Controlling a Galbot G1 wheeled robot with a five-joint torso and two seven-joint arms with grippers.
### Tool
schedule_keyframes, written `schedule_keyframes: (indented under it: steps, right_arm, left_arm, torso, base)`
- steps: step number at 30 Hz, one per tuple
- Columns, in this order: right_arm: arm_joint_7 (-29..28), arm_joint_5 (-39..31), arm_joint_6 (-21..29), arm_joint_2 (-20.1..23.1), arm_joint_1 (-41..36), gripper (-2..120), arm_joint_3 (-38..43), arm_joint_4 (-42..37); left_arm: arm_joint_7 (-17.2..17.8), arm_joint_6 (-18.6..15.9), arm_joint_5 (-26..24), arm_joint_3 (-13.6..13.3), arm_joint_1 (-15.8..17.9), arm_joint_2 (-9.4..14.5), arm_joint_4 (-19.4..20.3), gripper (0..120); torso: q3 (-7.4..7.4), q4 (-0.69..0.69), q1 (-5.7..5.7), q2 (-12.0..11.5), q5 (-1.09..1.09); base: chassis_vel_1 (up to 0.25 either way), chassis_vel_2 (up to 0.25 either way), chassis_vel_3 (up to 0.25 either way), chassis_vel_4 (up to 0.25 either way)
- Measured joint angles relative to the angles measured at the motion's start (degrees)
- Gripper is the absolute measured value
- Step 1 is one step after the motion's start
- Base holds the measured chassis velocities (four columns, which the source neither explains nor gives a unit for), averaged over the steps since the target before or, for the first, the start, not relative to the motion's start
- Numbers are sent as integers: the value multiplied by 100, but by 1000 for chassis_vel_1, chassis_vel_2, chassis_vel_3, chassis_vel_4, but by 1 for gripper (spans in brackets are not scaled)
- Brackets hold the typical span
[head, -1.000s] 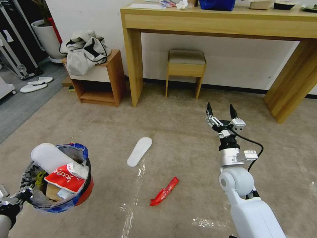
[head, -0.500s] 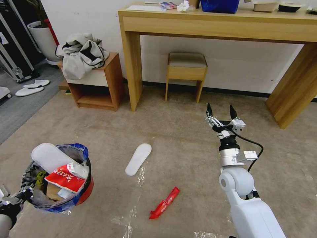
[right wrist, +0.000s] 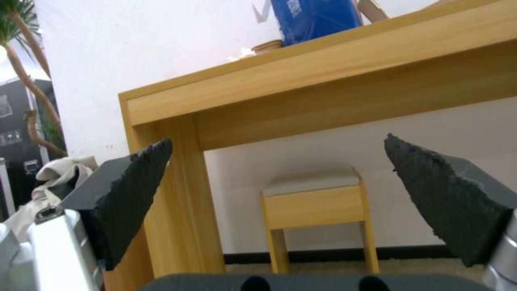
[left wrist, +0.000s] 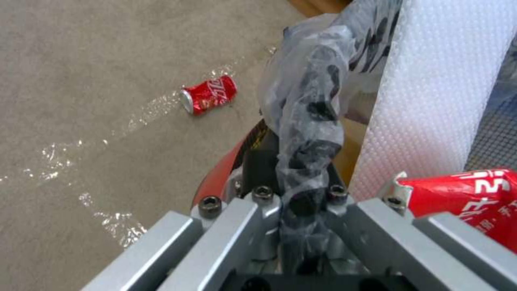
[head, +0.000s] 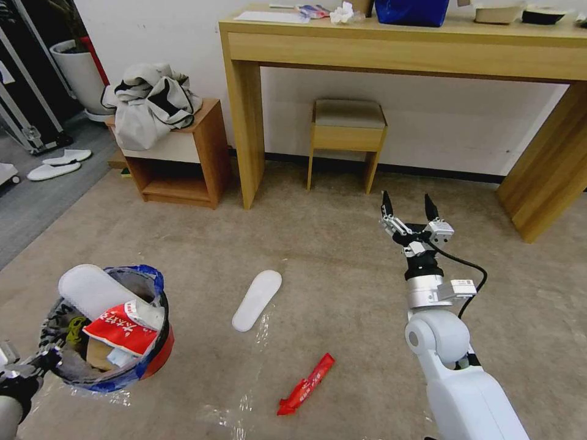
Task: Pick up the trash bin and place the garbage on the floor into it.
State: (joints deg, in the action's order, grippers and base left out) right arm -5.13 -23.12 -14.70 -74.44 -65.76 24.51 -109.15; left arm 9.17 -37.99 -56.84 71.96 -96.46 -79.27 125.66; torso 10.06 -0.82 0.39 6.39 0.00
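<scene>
Floor (head: 342,269): one stretch of beige carpet, shiny tape lines crossing it near the litter; grey flooring begins at the far left.
Furniture: one long wooden table (head: 403,49), one small stool (head: 347,131) under it, one low side cabinet (head: 183,153) with a heap of clothing (head: 150,101) on top.
Trash bin (head: 110,330): one red bucket with a clear liner, held up off the carpet at the lower left of the head view, mouth tipped toward the camera. Inside it: one white slipper (head: 92,290) lying aslant across the top, one red wrapper (head: 122,330), and brown paper beneath.
Right gripper (head: 409,211): raised above the carpet in front of the stool, pointing forward, its two black fingers spread wide with nothing between them.
Left gripper (left wrist: 301,194): pinched on the bin's rim and bunched liner; its body is cut off by the frame edge in the head view.
Loose slipper (head: 257,299): one on the carpet, flat, long axis running from near left to far right.
Loose wrapper (head: 306,384): one, red, nearer the robot than the slipper, long axis on the same diagonal.
Can (left wrist: 209,94): one red can lying on its side on the carpet.
Hard to make out: the bin's lower contents, hidden under the wrapper.
</scene>
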Motion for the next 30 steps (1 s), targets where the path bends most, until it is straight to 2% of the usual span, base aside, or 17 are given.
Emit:
schedule_keyframes:
  steps: [30]
  right_arm:
    - [41, 3, 31, 10, -55, 100, 26, -60]
  left_arm:
    - [3, 0, -8, 7, -42, 8, 87, 0]
  torso:
    - [0, 0, 0, 0, 0]
  base:
    - [0, 0, 0, 0]
